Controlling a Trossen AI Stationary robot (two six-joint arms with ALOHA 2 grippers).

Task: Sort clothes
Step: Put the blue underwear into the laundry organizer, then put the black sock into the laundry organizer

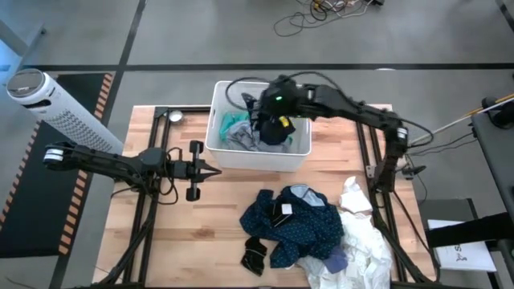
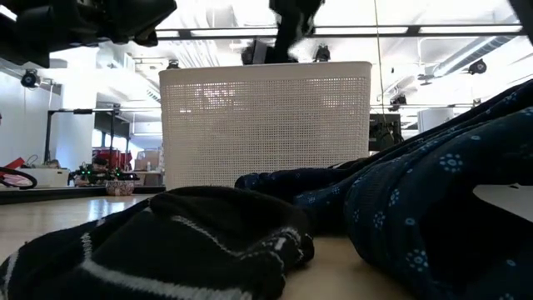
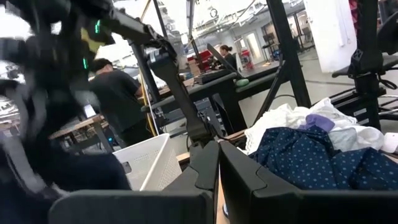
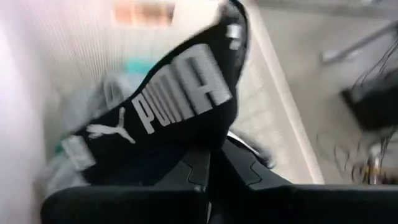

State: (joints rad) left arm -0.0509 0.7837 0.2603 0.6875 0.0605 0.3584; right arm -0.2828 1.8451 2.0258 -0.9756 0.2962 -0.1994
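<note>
My right gripper [image 1: 271, 120] is over the white slatted basket [image 1: 221, 148], shut on a navy garment with white PUMA print [image 4: 174, 106]. A teal garment [image 1: 234, 120] and a grey one [image 1: 241, 139] lie in the basket. On the table near the front lie a dark blue patterned garment [image 1: 305, 226], white pieces [image 1: 361, 241], a purple piece [image 1: 336, 259] and a small dark striped piece [image 1: 255, 255]. My left gripper [image 1: 215, 169] is shut and empty, just off the basket's near left corner. My right gripper pinches the navy garment between its two fingers at a bunched part [image 4: 202, 144] below the print; which part of the garment this is cannot be told. The fingers come from above, pointing down into the basket. The garment hangs slack inside the basket's walls, over the grey garment.
The basket stands at the table's far middle [image 2: 266, 125]. The clothes pile fills the near right part of the table [image 3: 311, 155]. Bare wood [image 1: 201, 241] lies at the near left. People stand in the room beyond the table [image 3: 118, 99].
</note>
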